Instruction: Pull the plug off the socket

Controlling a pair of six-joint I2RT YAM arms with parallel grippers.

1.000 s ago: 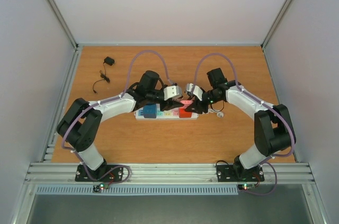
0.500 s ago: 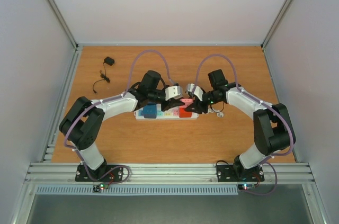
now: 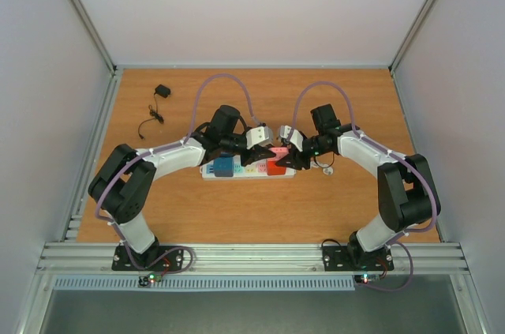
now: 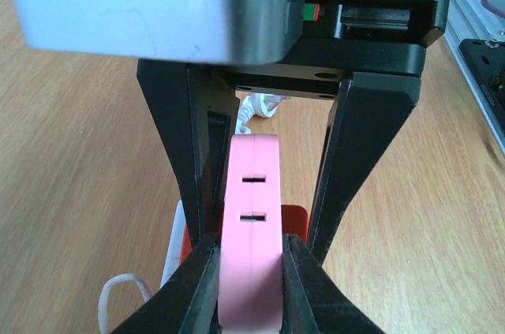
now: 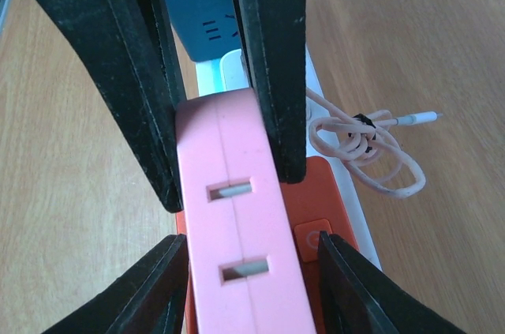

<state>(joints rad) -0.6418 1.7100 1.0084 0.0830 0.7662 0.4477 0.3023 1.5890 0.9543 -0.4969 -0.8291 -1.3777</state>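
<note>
Top external view: the left arm and right arm bow inward from their bases with elbows out. Their wrists meet nose to nose over the right half of the socket, a long white strip lying crosswise at mid-table. The left gripper pinches the pink plug, one finger pressed flat on each side. The right gripper straddles the same plug from the opposite side, its fingers spread wider than the plug. The left wrist view shows bare wood between one finger and the plug, though contact lower down is hard to judge. The plug stands upright over an orange-red block near the socket's right end, two slots showing in its face. A blue block sits toward the socket's left end. A coiled white cable lies just beside the socket's right end. Well beyond the socket to the far left, a small black adapter and a thin cord lie on the wooden table. Pale walls enclose the table, and an aluminium rail runs along its near edge.
</note>
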